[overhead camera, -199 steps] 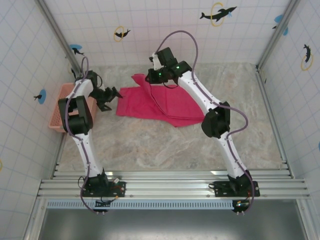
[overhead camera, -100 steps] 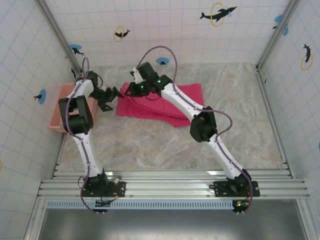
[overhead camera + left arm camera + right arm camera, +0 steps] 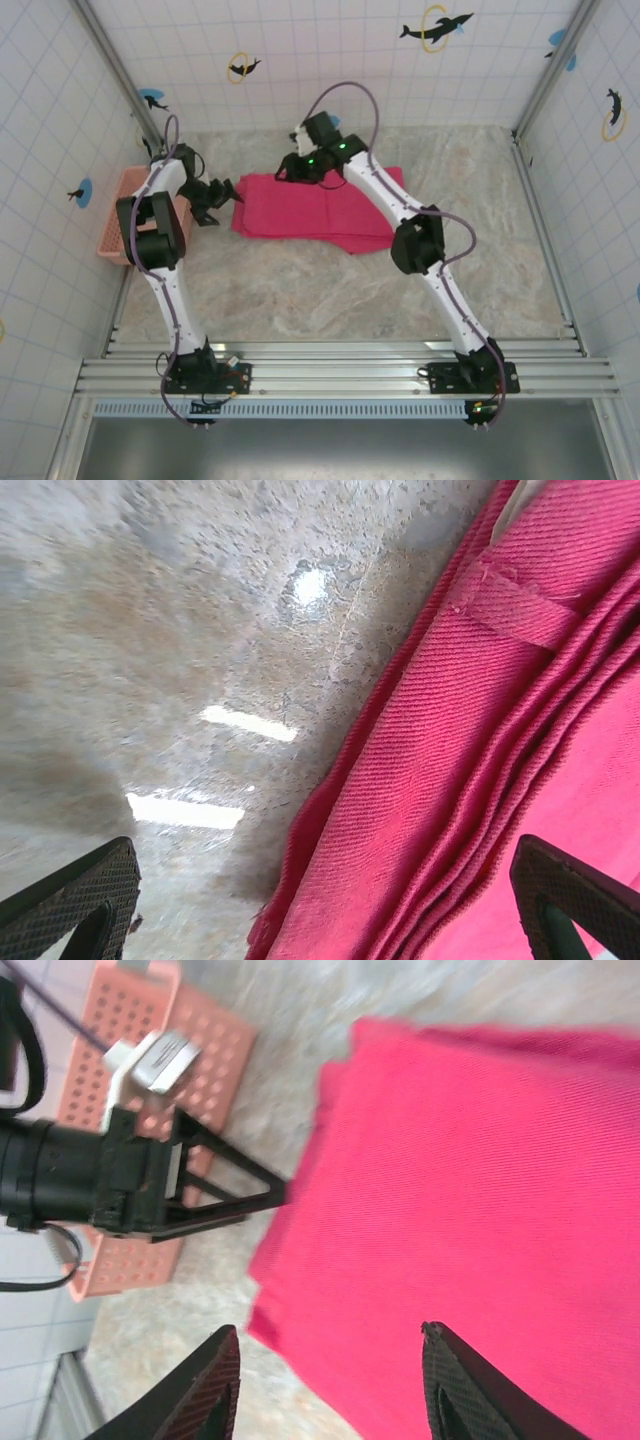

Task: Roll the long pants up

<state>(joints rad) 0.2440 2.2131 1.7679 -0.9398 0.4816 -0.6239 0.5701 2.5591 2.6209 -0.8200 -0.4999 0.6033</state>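
The long pants (image 3: 300, 207) lie folded into a flat pink-red slab at the middle back of the table. My right gripper (image 3: 289, 168) hovers open over their far left corner. In the right wrist view, the right gripper (image 3: 328, 1332) has nothing between its fingers and the pants (image 3: 480, 1180) spread below it. My left gripper (image 3: 222, 193) stands open at the left edge of the pants. In the left wrist view, the left gripper (image 3: 325, 920) straddles the layered waistband edge of the pants (image 3: 450, 760) without closing on it.
A salmon-pink lattice basket (image 3: 122, 215) stands at the left wall behind the left arm, and the basket (image 3: 150, 1070) shows beyond the left gripper (image 3: 230, 1195) in the right wrist view. Bare marbled table (image 3: 300, 290) stretches in front of the pants.
The right gripper swung left across the pants, then drew back to the right. The raised flap of fabric now lies flat. The left arm barely moved.
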